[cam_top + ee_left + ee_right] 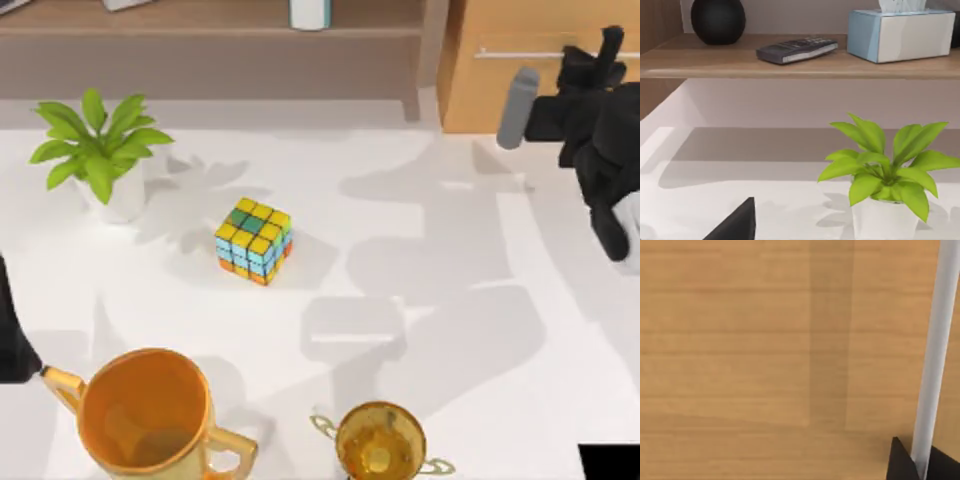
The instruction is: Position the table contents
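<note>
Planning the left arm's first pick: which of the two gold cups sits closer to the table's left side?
The larger gold cup, at the near-left of the table. The smaller gold trophy cup stands to its right, near the middle of the front edge.

Right arm (598, 120) black, with a white segment (grey cylinder attached).
</note>
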Motion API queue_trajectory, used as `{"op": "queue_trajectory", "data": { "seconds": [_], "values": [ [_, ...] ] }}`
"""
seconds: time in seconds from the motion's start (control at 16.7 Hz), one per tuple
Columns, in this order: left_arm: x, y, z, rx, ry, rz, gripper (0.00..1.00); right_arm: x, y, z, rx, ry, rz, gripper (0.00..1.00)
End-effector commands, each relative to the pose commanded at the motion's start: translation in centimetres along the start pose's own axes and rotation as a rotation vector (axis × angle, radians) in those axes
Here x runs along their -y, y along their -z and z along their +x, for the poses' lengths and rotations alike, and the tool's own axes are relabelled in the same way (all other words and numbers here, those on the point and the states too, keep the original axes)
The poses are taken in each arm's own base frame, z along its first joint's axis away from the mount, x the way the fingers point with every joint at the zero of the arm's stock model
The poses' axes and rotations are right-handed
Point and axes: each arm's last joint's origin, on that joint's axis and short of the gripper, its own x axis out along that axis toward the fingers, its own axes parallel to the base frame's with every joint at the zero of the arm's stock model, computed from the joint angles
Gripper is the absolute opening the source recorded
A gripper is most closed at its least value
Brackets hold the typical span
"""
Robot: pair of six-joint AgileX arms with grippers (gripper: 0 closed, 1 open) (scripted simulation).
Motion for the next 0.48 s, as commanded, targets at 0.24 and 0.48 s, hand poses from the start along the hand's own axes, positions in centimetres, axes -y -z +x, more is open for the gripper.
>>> {"op": "queue_trajectory", "data": {
  "seconds": [0.24, 0.48],
  "values": [
    [0.00, 0.00, 0.00, 0.000, 0.000, 0.000, 1.00, -0.01, 0.07, 0.93, 0.000, -0.003, 0.001, 0.00],
    [0.00, 0.00, 0.00, 0.000, 0.000, 0.000, 1.00, -0.01, 0.07, 0.93, 0.000, -0.003, 0.001, 0.15]
  ]
}}
